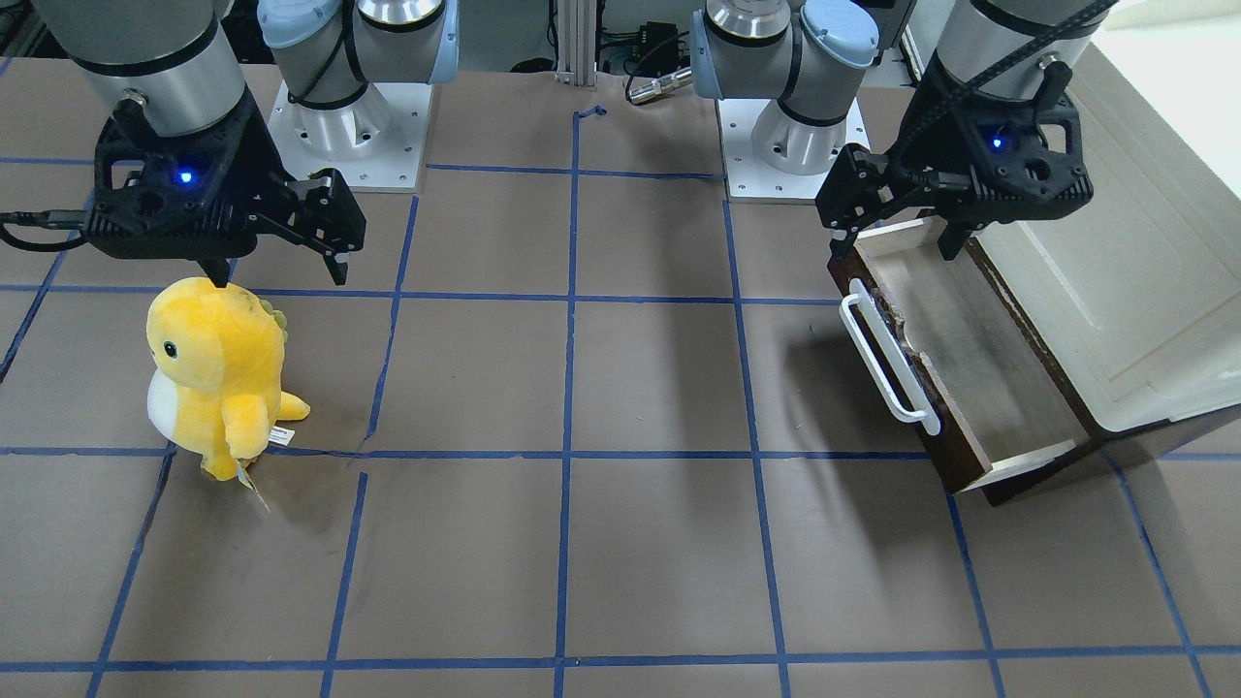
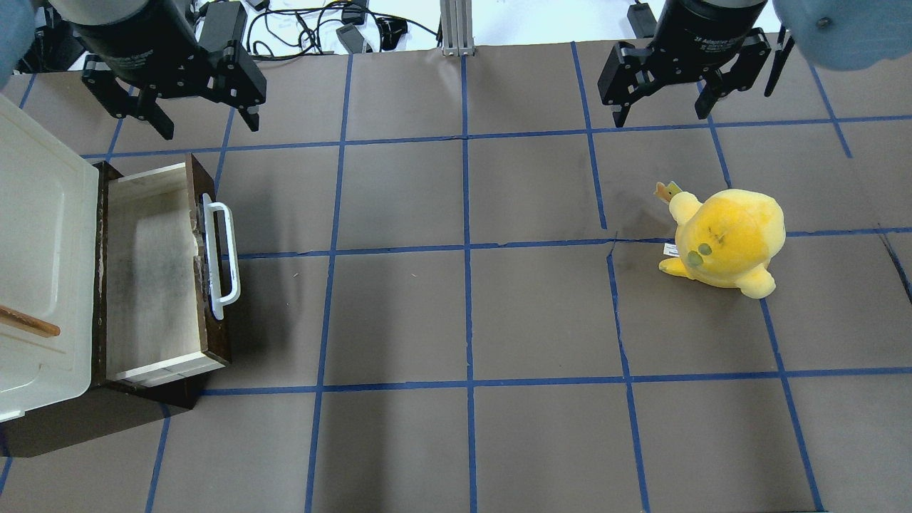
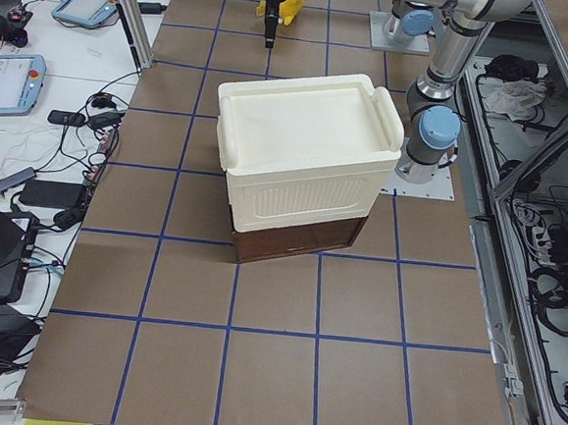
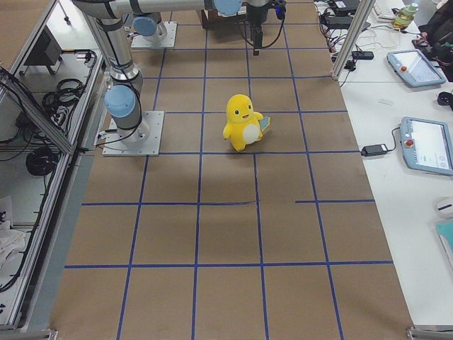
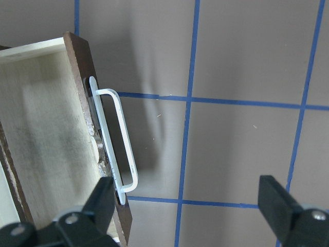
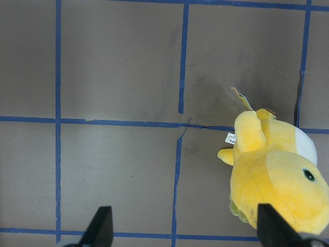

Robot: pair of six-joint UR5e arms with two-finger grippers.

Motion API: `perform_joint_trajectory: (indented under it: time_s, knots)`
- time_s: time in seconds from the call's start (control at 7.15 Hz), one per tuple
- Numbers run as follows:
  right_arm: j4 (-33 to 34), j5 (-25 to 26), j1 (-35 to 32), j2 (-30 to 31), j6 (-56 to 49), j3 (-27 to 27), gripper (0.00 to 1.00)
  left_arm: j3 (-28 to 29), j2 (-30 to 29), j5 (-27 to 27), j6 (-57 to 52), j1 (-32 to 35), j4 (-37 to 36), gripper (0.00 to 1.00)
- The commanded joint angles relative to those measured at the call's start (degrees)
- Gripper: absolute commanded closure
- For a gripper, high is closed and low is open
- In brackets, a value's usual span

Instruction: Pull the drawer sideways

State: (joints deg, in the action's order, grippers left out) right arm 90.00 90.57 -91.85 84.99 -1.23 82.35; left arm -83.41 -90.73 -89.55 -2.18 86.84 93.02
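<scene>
The left gripper (image 1: 897,237) hangs in the air with its two black fingers (image 5: 105,198) spread wide apart, and it holds nothing. It is just above one end of the drawer (image 2: 149,271), a pale wooden box with a dark brown wooden front. In the left wrist view one finger sits over the end of the drawer's front, and the other is out over the bare table on the handle side. The long white bar handle (image 2: 232,260) runs along the brown front of the drawer, and no finger touches it. The drawer stands pulled out, and you can see its pale bottom from above. Its back end is right against the big white box-shaped cabinet (image 2: 43,249), which sits on a dark brown base. The drawer and the cabinet rest on the brown table with blue tape lines (image 2: 463,313). The right gripper (image 2: 660,117) is well apart from the drawer, out on the side the handle faces. Its fingers are spread wide too, and it holds nothing. A yellow plush toy animal with a white belly (image 1: 213,368) stands upright on the table, also well apart from the drawer on the handle side, and the right gripper hangs above it without touching it.
</scene>
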Motion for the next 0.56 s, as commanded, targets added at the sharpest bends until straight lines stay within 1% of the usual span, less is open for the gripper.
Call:
perform_joint_trajectory:
  time_s: [0.0, 0.42]
  knots:
    - [0.0, -0.05, 0.0, 0.0, 0.0, 0.0, 0.0, -2.62, 2.65, 0.87, -2.65, -0.62, 0.32, 0.0]
    - [0.0, -0.05, 0.0, 0.0, 0.0, 0.0, 0.0, -3.33, 3.19, 0.87, -2.66, -0.62, 0.4, 0.0]
